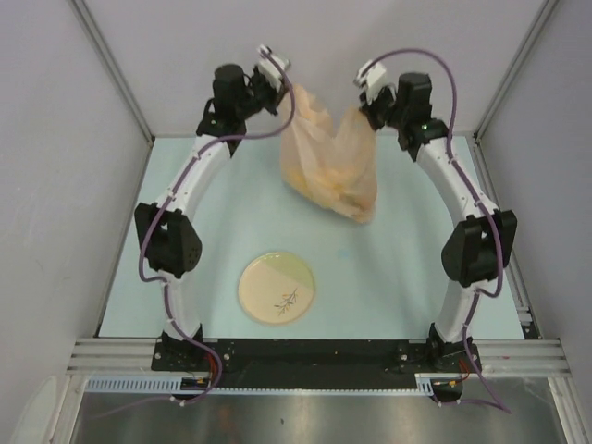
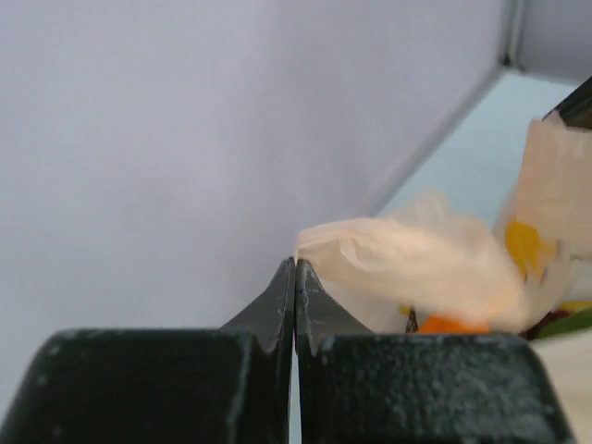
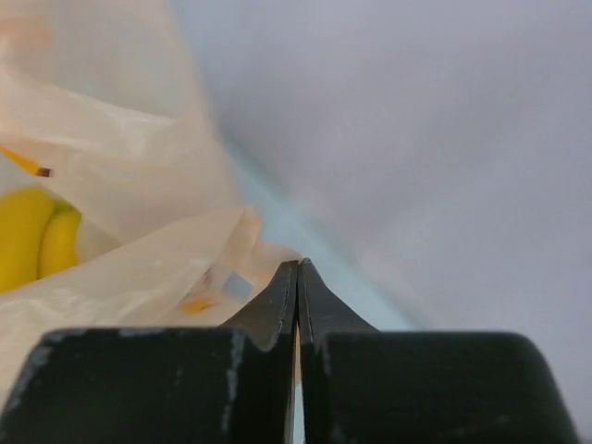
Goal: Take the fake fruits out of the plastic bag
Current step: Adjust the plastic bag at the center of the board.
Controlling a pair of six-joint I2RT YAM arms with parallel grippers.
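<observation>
The left gripper and the right gripper each have their jaws pressed together on an upper corner of the plastic bag. The bag hangs between them by the far wall. Its long axis slopes down toward the near right, where its bulging end holds the fake fruits.

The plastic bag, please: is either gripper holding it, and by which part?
Both seem to: the left gripper pinches the top left edge of the plastic bag, the right gripper its top right edge, jaws shut.
</observation>
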